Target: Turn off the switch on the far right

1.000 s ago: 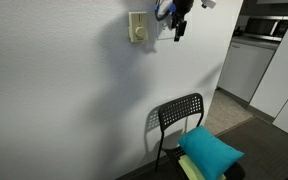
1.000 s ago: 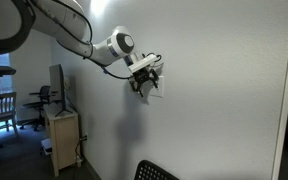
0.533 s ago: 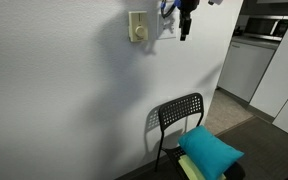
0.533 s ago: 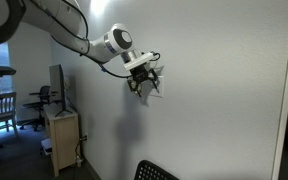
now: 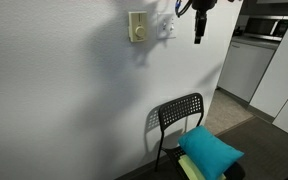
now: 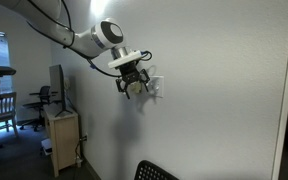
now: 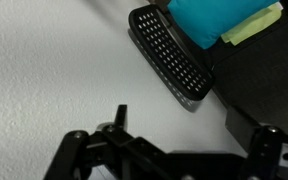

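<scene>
The switch [image 5: 165,27] is a small toggle in a white wall plate, right of the cream plate with a round knob [image 5: 136,27]. It also shows in an exterior view [image 6: 155,86], too small to read the toggle's position. My gripper [image 5: 198,35] hangs fingers down, off the wall and to the right of the white plate. In an exterior view [image 6: 134,92] it sits just in front of the plate. In the wrist view my gripper [image 7: 179,125] shows two dark fingers apart with bare wall between them, holding nothing.
A black perforated chair [image 5: 179,115] stands against the wall below, with a teal cushion [image 5: 210,151] on its seat. A kitchen counter and cabinets [image 5: 249,60] lie to the right. A small cabinet [image 6: 63,140] stands by the wall.
My gripper has pulled away from the white switch plate, moving right and off the wall, and the plate is now uncovered.
</scene>
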